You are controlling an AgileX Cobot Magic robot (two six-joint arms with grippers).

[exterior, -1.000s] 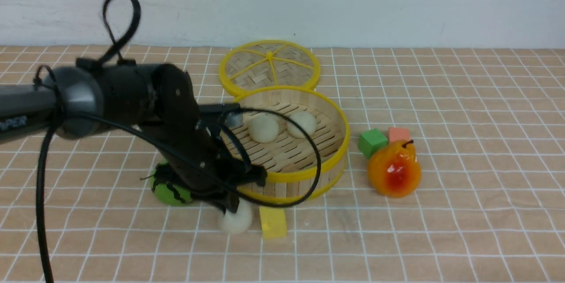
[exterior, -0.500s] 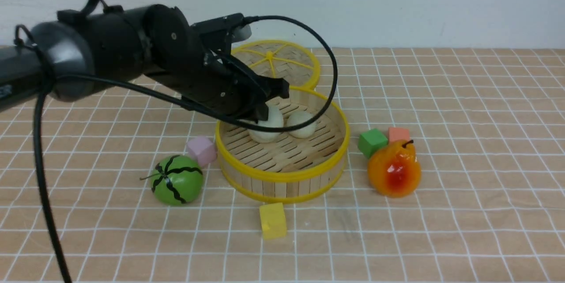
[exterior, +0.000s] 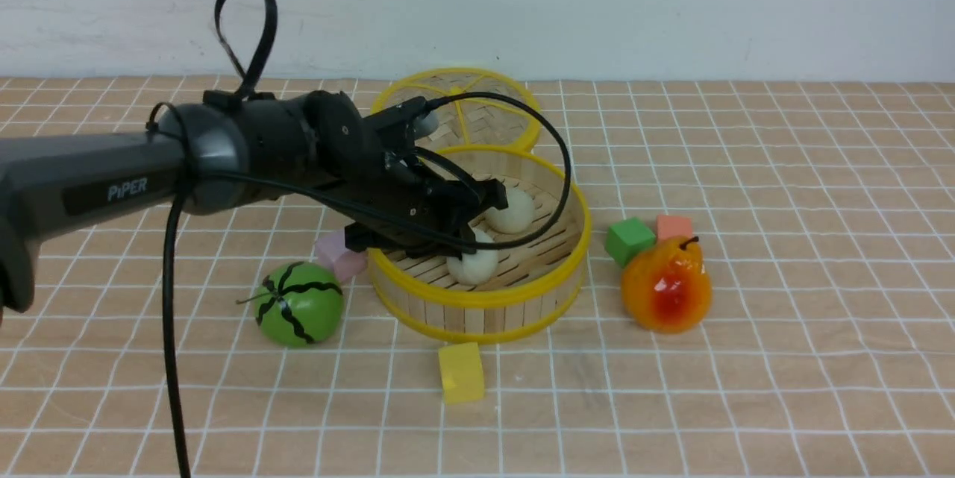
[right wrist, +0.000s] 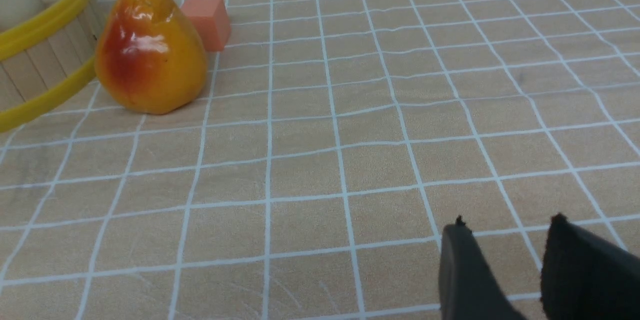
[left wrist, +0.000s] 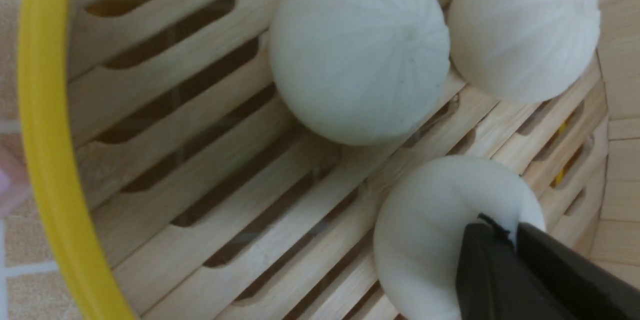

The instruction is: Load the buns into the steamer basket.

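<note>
The steamer basket (exterior: 583, 239) stands mid-table, with yellow rims and a slatted floor. My left gripper (exterior: 471, 243) reaches down inside it and is shut on a cream-white bun (exterior: 475, 267), pinching its top, low over the floor near the front wall. A second bun (exterior: 512, 212) lies at the back of the basket. In the left wrist view the gripper (left wrist: 507, 227) pinches the held bun (left wrist: 430, 230), and two other buns (left wrist: 357, 50) (left wrist: 522, 30) lie side by side on the slats inside the rim (left wrist: 45, 160). My right gripper (right wrist: 509, 221) is open and empty over bare cloth.
The flat woven lid (exterior: 455, 109) lies behind the basket. A green watermelon ball (exterior: 298, 304) and pink cube (exterior: 339, 258) sit left of it, a yellow cube (exterior: 461, 372) in front, and a green cube (exterior: 629, 239), orange cube (exterior: 674, 226) and pear (exterior: 666, 285) to its right.
My left gripper lifted the third bun from the table in front of the basket, carried it over the rim, and lowered it inside the basket. The other things have not moved.
</note>
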